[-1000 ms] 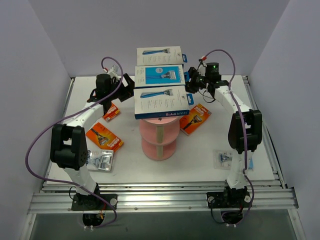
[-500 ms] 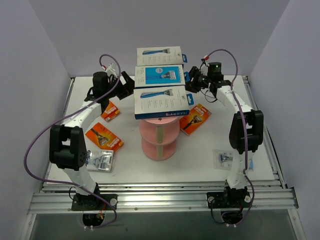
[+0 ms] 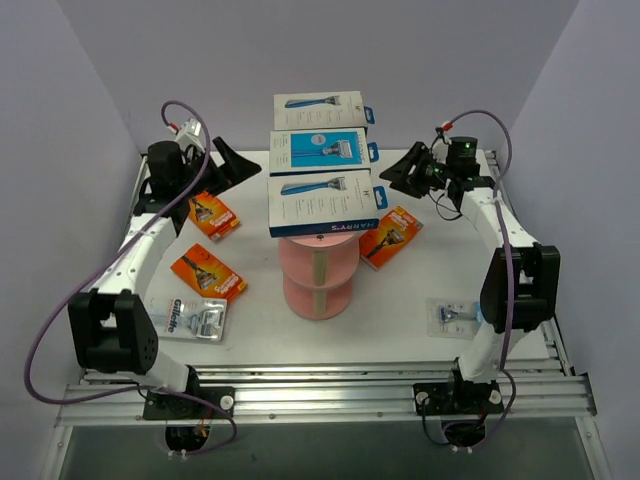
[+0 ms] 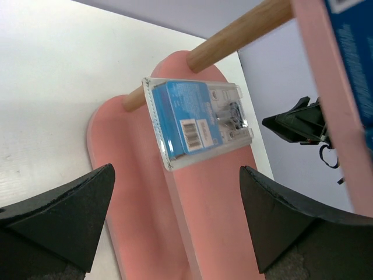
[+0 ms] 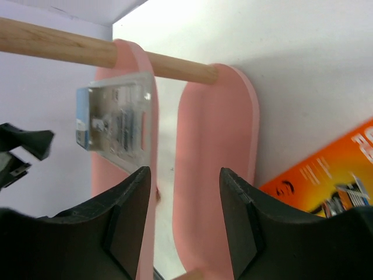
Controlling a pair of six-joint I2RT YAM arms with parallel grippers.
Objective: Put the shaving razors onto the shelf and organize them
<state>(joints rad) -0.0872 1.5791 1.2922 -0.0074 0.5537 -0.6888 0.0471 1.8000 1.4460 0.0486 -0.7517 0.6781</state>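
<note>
Top external view puts my shelf [image 3: 295, 262] mid-table, its top tier carrying three boxes in a row: near white box [image 3: 323, 205], blue box [image 3: 318, 150], far white box [image 3: 320, 110]. Around it on the white table [image 3: 380, 320], past the metal rail [image 3: 320, 390] at my bases, lie the left clear pack [image 3: 196, 318] and right clear pack [image 3: 455, 316]. Farther out is the near orange card [image 3: 208, 274], then the far orange card [image 3: 214, 216] and, just beside the shelf, the right orange card [image 3: 390, 236]. Pale walls [image 3: 200, 60] close in three sides. At the far end my left gripper [image 3: 232, 162] and right gripper [image 3: 395, 177] flank the boxes, both with fingers parted and holding nothing. Only my wrist views show what the boxes hide from above: a tier pack [image 4: 198, 119], clear with a blue insert, lying flat on the middle tier near the wooden post [image 4: 233, 29]. Left wrist sees its barcode and the right gripper beyond; right wrist sees it from the other side, plus a corner of the right orange card.
</note>
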